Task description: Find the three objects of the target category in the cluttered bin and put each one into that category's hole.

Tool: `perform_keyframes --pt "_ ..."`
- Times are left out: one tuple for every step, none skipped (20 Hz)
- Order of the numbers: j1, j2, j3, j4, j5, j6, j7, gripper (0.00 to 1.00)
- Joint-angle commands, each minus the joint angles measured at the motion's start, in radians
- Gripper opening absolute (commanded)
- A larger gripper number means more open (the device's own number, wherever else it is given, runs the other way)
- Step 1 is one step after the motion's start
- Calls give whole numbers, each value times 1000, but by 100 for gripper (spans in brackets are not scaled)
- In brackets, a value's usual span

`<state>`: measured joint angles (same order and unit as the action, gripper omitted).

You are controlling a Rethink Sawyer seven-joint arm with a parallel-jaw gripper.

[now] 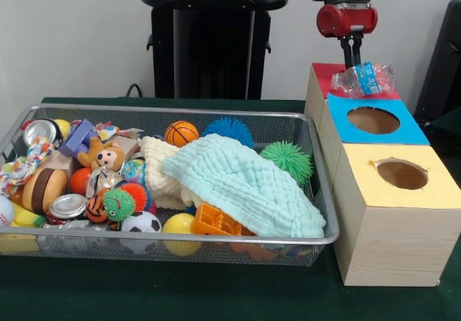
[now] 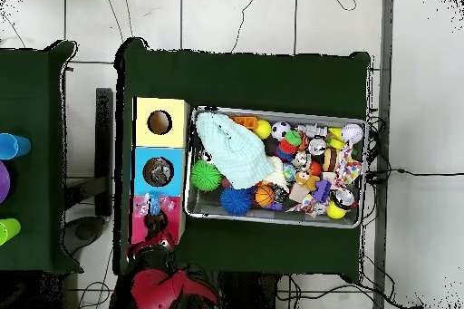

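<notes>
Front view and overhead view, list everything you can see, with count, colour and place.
Wire bin: one, silver, on the green table.
Cloth: one, pale mint, draped over the bin's contents.
Spiky balls: one blue, one green, at the bin's back.
Basketball: one, orange, back of bin.
Soccer ball: one, black and white, front of bin.
Teddy bear: one, brown, amid the clutter.
Cans: at least two, silver, bin's cluttered end.
Box with holes: one, wooden, red, blue and yellow tops, beside the bin.
Plastic bottle: one, clear with blue label, over the red top.
Cups: three, blue, purple, green, on the side table.
Gripper: one, red and black, jaws closed on the bottle.
</notes>
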<state>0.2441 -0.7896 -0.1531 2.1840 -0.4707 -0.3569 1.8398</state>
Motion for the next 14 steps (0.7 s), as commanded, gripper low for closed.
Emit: perform_keyframes --pt "6 47 -5 -130 57 -103 102 0" --pt "8 48 -7 -131 59 -108 101 0" --pt "10 50 -10 -131 62 -113 101 0" --pt "11 50 -12 -130 64 -118 101 0" --pt "13 50 -14 -130 65 -122 101 0" --pt "14 51 -16 -129 68 -131 102 0" --pt "16 52 -19 -128 71 -139 102 0" --pt "18 54 -23 -127 77 -153 103 0" --pt "18 54 -25 -125 81 -169 105 0" --pt "20 57 -29 -122 90 -196 107 0" --pt "20 59 -31 -120 94 -214 108 0" --pt "18 60 -30 -118 95 -224 108 0" --pt "17 61 -30 -116 96 -236 108 0" --pt "15 62 -28 -116 93 -239 107 0"
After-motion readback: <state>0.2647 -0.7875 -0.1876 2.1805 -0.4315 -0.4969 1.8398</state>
